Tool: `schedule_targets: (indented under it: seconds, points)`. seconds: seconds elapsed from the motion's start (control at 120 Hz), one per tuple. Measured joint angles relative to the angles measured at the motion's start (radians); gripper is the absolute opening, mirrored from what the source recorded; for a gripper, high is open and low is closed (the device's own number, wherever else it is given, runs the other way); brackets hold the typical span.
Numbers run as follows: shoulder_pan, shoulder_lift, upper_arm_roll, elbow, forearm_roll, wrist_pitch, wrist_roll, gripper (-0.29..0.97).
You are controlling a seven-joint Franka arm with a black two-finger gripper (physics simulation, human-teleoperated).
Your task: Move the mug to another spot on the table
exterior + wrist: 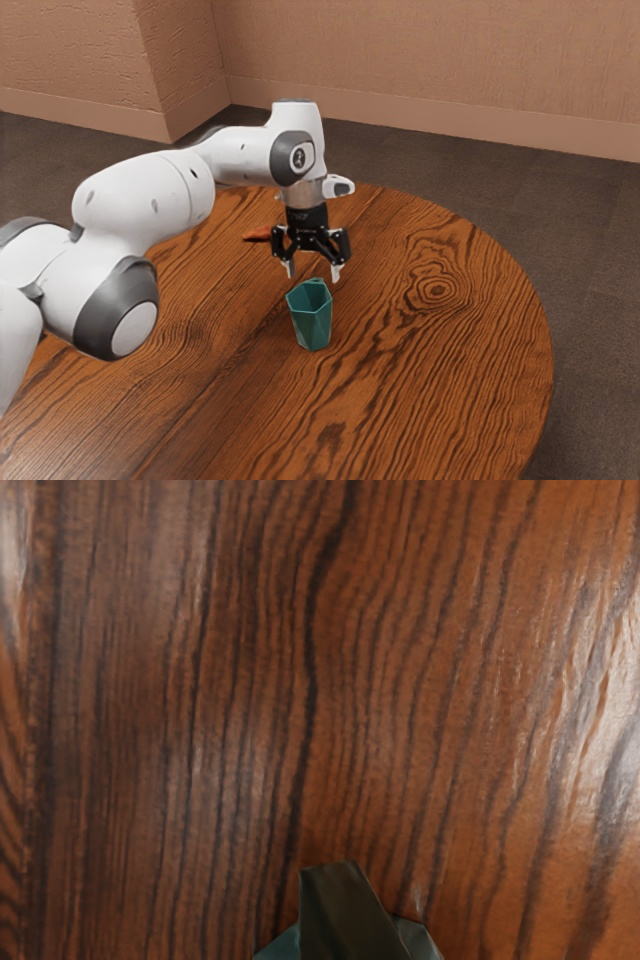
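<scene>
Exterior view: the mug (309, 315) stands upright just below the frame's centre on the table (440, 390). My gripper (312, 268) hangs just above its rim, fingers spread wide, holding nothing. I judge nothing is done yet: grasping, lifting, carrying and setting down elsewhere all remain.

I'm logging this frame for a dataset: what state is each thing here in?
mug: upright on the table, top open, not held.
pincer: open, over the mug, holding nothing.
orange thing: lying on the table, apart from the mug.
</scene>
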Motion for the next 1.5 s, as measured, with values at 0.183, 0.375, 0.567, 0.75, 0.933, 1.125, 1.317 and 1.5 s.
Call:
schedule_targets:
  seconds: [0.183,0.375,0.567,0.75,0.933,1.125,1.317,1.5]
  points:
    - [-0.004,0.003,-0.002,-0.018,0.0,0.007,-0.013,0.68]
    - [-0.007,-0.01,-0.01,-0.062,0.003,0.028,-0.023,0.67]
    - [-0.015,-0.028,-0.011,-0.093,0.003,0.052,-0.029,0.6]
    - [-0.022,-0.047,-0.02,-0.122,0.011,0.093,-0.027,0.5]
    - [-0.024,-0.058,-0.027,-0.16,0.041,0.165,-0.007,0.46]
    - [-0.024,-0.058,-0.029,-0.186,0.054,0.2,0.01,0.45]
    - [-0.031,-0.064,-0.035,-0.194,0.054,0.213,0.002,0.44]
    - [-0.031,-0.066,-0.036,-0.205,0.055,0.216,-0.021,0.41]
